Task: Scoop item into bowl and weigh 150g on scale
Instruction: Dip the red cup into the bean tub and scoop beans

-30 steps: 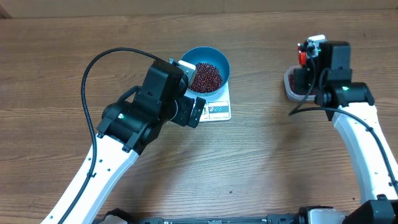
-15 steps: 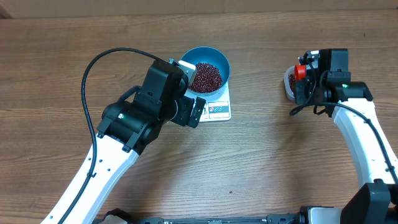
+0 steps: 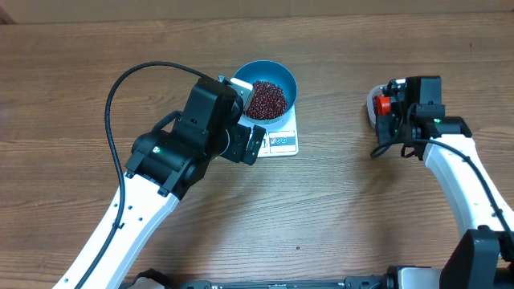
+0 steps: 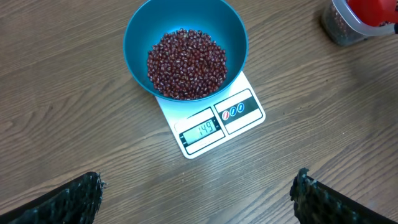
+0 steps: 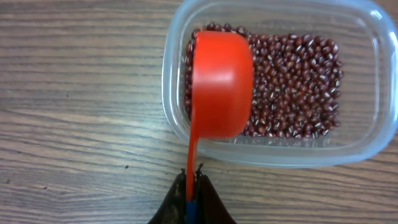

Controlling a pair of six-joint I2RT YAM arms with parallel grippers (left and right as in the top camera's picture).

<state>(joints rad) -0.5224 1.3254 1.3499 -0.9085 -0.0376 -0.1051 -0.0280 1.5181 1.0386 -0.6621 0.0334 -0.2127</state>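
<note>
1. The blue bowl (image 4: 135,37) sits on the white kitchen scale (image 4: 244,114), towards the far edge of the table (image 3: 337,209) and about midway along it. It covers the back of the scale and leaves the display (image 4: 201,130) and buttons showing.
2. A good heap of red-brown beans (image 4: 186,64) lies in the bowl and the display reads 149. By my reckoning the weighing is all but done, only a touch short of the target.
3. The left tool (image 4: 196,200) hangs above the bowl and scale with its fingers spread wide, holding nothing.
4. Over to the right, well apart from the scale, stands the clear plastic tub (image 5: 364,134) with the spare beans (image 5: 298,74) in it.
5. The right tool (image 5: 193,186) is clamped tight on the handle of the red scoop (image 5: 221,81), whose cup hovers over one end of the tub. Whether the cup carries any beans I cannot tell from here.
6. What seems left is a very small top-up, with a few beans carried across and tipped gently into the bowl. A full scoop would likely overshoot.
</note>
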